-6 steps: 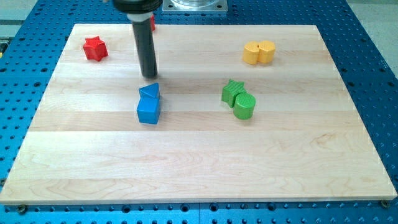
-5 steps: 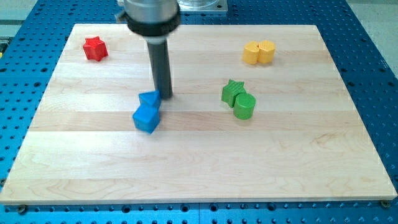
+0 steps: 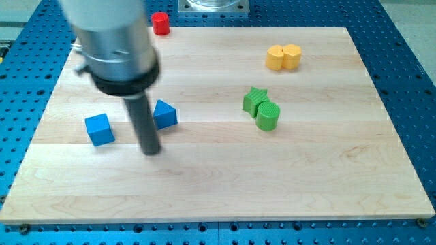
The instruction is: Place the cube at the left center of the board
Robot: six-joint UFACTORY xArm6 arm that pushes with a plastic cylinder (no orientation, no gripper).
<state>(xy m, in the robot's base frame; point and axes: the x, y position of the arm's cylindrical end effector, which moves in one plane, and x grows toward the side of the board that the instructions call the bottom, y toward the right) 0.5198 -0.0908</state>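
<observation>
The blue cube (image 3: 100, 129) sits on the wooden board (image 3: 225, 184) at the view's left, about mid-height, near the left edge. My tip (image 3: 151, 152) touches the board to the right of the cube and a little below it, with a clear gap between them. A blue triangular block (image 3: 165, 113) lies just up and right of the rod, close to its shaft. The rod's wide upper body blurs over the board's top left.
A green star (image 3: 255, 99) and a green cylinder (image 3: 268, 116) touch each other right of centre. Two yellow blocks (image 3: 283, 57) sit at the top right. A red cylinder (image 3: 160, 23) stands at the top edge. The red star is hidden behind the arm.
The blue cube has slid left, away from the blue triangular block. My tip moved down and left, from above the blue blocks to between and below them. The arm now hides the red star.
</observation>
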